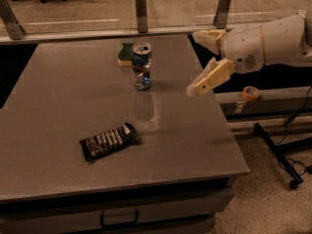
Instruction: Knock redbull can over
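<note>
redbull can [141, 66] upright | left of gripper [193, 63], apart | gripper wide open, empty

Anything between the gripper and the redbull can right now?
Nothing visible. The open cream two-finger gripper hangs over the grey tabletop's right edge; only bare surface lies between it and the upright slim blue-and-silver redbull can. The green-yellow sponge sits behind the can, the flat black snack-bar wrapper nearer the front.

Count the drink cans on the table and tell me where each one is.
1. The redbull can stands upright near the far edge of the table, in front of the sponge. The claw, open, hovers to its right, at the table's right side.
</note>
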{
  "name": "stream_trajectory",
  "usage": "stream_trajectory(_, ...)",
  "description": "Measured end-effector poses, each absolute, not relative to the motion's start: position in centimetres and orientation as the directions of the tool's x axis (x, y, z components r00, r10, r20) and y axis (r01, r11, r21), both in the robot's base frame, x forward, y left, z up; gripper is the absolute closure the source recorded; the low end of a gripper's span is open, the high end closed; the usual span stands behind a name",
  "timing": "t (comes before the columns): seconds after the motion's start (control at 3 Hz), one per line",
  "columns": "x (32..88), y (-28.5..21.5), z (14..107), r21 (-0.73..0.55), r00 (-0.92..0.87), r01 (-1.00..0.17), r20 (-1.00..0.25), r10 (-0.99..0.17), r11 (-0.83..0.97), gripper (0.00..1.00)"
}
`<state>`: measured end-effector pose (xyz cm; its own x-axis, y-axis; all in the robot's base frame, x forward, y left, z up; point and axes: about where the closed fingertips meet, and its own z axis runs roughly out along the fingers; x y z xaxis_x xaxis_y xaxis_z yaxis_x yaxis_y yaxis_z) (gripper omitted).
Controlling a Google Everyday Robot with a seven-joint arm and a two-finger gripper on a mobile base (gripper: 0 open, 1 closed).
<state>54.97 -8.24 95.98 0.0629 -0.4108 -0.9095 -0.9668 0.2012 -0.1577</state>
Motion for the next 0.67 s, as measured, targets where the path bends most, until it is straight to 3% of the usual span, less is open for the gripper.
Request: stream_trajectory(0.67,55.22,-7.44,95.07,-0.136,0.035,-0.963,-0.919,-0.392,0.232,0.00)
